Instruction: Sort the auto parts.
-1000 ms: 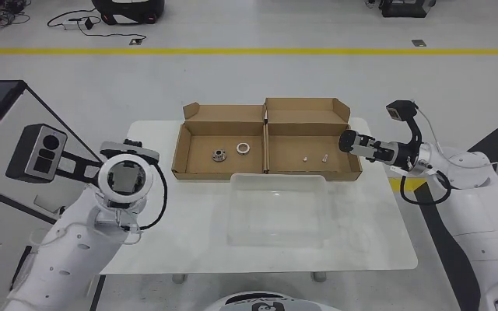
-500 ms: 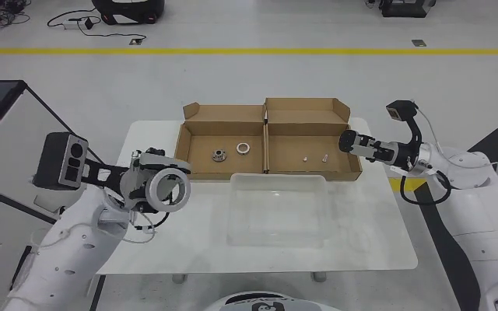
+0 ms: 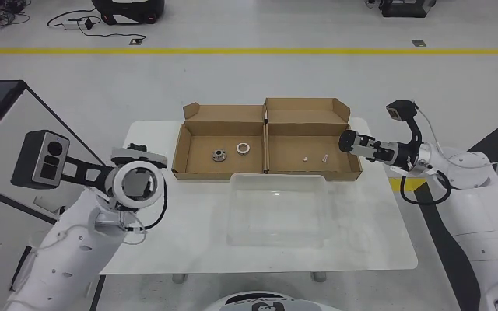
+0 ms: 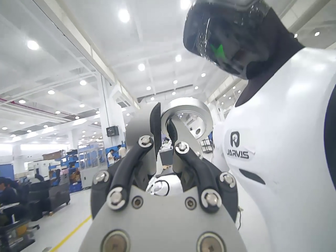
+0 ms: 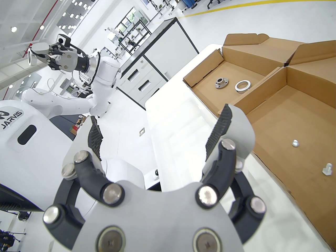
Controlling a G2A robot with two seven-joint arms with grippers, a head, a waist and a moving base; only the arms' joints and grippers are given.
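My left gripper (image 4: pixel 164 121) is shut on the wall of a silver metal ring (image 4: pixel 185 111), held up in the air off the table's left side; the ring (image 3: pixel 117 184) faces the top camera. A left cardboard box (image 3: pixel 180 152) holds a metal flange (image 3: pixel 219 155) and a second ring (image 3: pixel 243 147). The right box (image 3: pixel 311 144) holds two small bolts (image 3: pixel 306 159) (image 3: pixel 324 155). My right gripper (image 5: pixel 160 121) is open with nothing in it, well above the right box's outer wall (image 3: pixel 345 142).
A clear plastic bin (image 3: pixel 276 177) stands on the white table (image 3: pixel 366 225) in front of the two boxes. The box lids (image 3: pixel 264 113) stand up at the back. A light grey cabinet (image 5: pixel 168 45) is off the table's left end.
The left gripper with its ring swung right toward the table, then back left. The right arm has kept still.
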